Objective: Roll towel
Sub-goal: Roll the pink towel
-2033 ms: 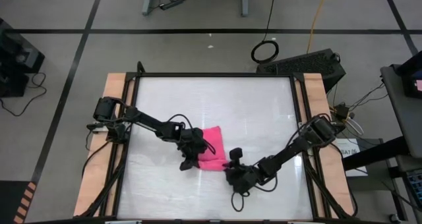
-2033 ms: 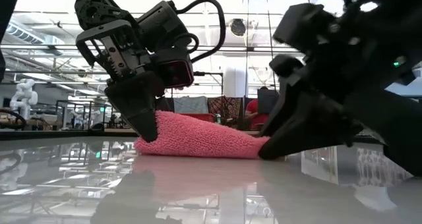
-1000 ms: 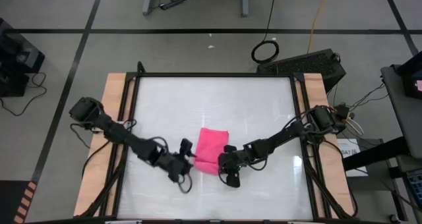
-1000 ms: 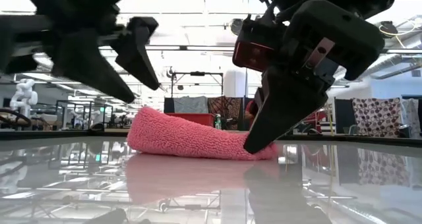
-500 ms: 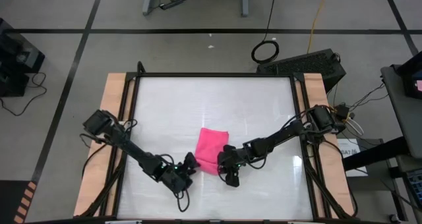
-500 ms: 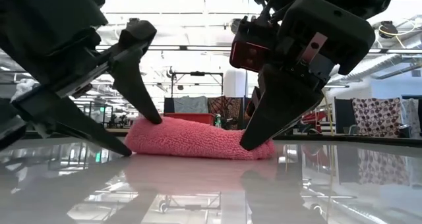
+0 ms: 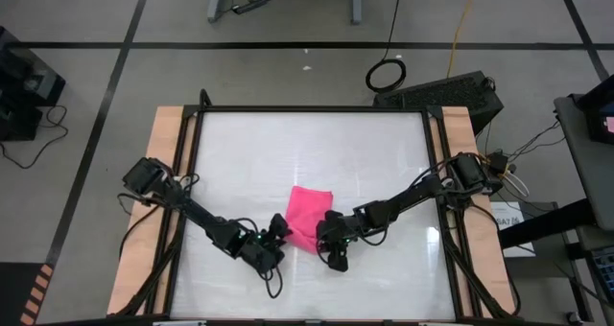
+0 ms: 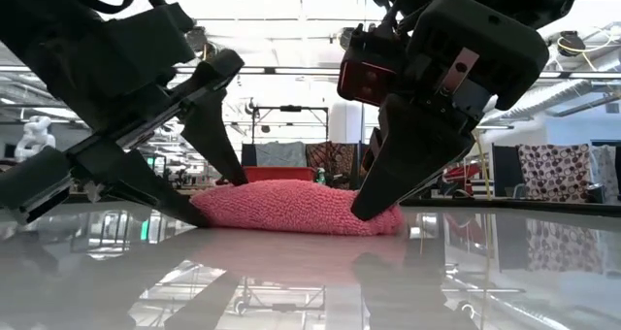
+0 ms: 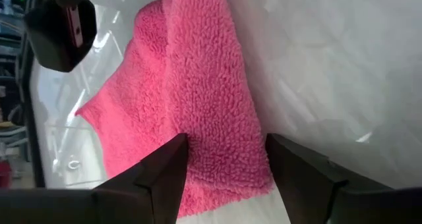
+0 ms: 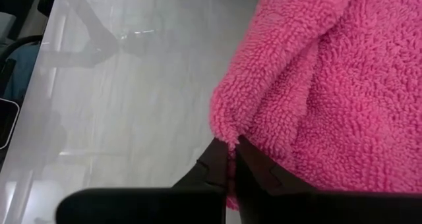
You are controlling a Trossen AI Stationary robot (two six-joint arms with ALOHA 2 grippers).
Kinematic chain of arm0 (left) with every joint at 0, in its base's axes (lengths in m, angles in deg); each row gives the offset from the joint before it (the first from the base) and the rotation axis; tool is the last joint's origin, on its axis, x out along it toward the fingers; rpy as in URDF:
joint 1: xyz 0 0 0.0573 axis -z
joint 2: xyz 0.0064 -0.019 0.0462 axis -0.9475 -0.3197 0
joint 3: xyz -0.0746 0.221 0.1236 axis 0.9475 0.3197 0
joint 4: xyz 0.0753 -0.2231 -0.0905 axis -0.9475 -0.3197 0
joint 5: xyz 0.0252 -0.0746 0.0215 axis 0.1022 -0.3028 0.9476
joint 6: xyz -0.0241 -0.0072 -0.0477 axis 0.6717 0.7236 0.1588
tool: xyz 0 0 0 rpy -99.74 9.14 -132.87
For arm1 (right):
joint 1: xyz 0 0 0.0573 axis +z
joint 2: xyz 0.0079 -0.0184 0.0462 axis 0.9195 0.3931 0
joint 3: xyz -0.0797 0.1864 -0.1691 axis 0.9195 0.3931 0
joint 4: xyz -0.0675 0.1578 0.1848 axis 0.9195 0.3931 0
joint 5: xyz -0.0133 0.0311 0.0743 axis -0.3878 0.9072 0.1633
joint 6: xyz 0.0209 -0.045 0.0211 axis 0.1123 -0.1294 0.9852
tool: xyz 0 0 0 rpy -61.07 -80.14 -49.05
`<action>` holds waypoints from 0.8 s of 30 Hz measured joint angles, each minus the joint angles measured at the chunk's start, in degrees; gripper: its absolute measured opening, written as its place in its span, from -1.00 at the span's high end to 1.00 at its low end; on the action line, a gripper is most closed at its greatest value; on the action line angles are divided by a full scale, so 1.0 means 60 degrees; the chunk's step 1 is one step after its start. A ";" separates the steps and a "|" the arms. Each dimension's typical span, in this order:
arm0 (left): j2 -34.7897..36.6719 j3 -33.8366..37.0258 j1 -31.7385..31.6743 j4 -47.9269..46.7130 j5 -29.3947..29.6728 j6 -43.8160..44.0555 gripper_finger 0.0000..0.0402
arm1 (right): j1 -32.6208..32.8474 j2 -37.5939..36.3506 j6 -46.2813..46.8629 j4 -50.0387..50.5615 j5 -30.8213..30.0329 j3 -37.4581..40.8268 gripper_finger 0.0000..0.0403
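lying just below the middle of the high frame, on the glossy white counter (image 7: 317, 153): the towel (image 7: 308, 217), bright pink, folded over on itself into a low thick mound. seen in the low view as a long pink hump (image 8: 296, 210) across the centre of the frame, flat on the surface. at its lower-left corner in the high frame, the left gripper (image 7: 278, 232), spread wide, one finger (image 9: 165, 174) on each side of the towel's edge (image 9: 211, 118) in the left wrist picture, tips down near the counter, not closed on the cloth. at the lower-right corner in the high frame, the right gripper (image 7: 329, 238), pinched shut on a small fold at the towel's edge (image 10: 277, 85), fingertips (image 10: 217, 168) pressed together around the fabric in the right wrist picture. in the low view, left gripper (image 8: 209, 189) at frame left, right gripper (image 8: 374, 199) right of centre, both touching the ends of the pink mound.
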 joint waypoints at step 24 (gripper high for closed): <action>-0.0019 0.0011 -0.0138 -0.0557 -0.1155 0.1889 0.97 | 0.0218 -0.0874 -0.1896 0.0248 -0.0731 -0.0005 0.36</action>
